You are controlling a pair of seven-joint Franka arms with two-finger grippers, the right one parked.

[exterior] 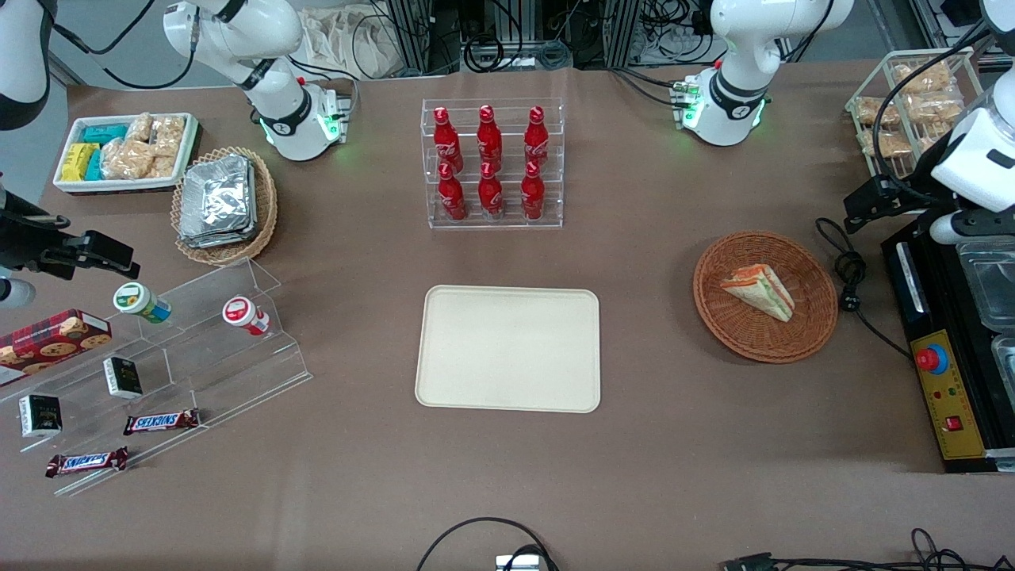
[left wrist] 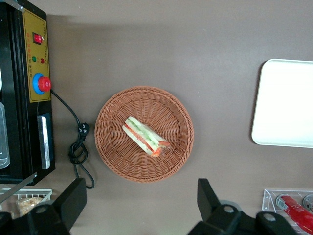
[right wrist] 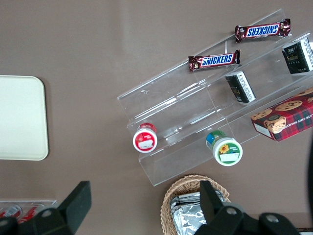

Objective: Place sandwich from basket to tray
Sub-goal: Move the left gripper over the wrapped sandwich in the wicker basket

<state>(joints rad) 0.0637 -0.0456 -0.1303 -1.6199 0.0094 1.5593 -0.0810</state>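
Note:
The sandwich, a pale bread wedge with orange and green layers, lies on its side in the round reddish-brown wicker basket. The cream tray lies flat and bare at the table's middle, toward the parked arm's end from the basket. My gripper hangs high above the table, beside the basket toward the working arm's end and a little farther from the front camera. It is open wide with nothing between its fingers.
A black control box with a red button and a coiled cable lie close beside the basket. A rack of red bottles stands farther from the camera than the tray. A wire rack of snacks sits at the corner.

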